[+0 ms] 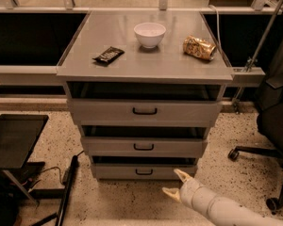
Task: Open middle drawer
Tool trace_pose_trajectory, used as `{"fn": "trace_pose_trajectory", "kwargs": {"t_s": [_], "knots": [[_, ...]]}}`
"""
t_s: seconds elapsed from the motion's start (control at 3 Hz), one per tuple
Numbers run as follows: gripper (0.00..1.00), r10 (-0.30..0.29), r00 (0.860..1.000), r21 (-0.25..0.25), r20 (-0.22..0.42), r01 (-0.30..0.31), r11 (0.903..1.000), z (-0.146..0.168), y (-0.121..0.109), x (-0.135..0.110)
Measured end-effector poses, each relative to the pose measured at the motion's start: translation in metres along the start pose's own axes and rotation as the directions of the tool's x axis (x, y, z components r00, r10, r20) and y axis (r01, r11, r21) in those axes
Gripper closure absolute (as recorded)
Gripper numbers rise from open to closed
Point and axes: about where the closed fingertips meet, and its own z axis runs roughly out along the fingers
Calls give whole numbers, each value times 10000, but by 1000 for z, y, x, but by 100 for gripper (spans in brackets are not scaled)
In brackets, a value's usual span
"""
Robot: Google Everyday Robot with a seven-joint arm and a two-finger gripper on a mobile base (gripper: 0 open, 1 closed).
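Observation:
The grey metal cabinet has three stacked drawer fronts. The middle drawer (pixel 144 147) is the second one, medium in width, with a small black loop handle (pixel 143 147) at its centre. It sits flush with the stack, closed. My gripper (pixel 176 183) is low at the bottom right, near the floor, below and right of the bottom drawer (pixel 143 172). Its two pale fingers are spread apart and hold nothing. The white forearm (pixel 221 209) runs off to the lower right.
On the cabinet top (pixel 85 65) lie a dark snack bar (pixel 108 55), a white bowl (pixel 149 34) and a crumpled gold bag (pixel 199 47). An office chair (pixel 273 126) stands at the right, a black stand (pixel 14 140) and cables at the left.

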Motion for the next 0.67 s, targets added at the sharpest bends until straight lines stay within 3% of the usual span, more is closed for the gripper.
{"fn": "trace_pose_trajectory", "kwargs": {"t_s": [0.33,0.67], "knots": [[0,0,10000,0,0,0,10000,0,0,0],[0,0,10000,0,0,0,10000,0,0,0]]}}
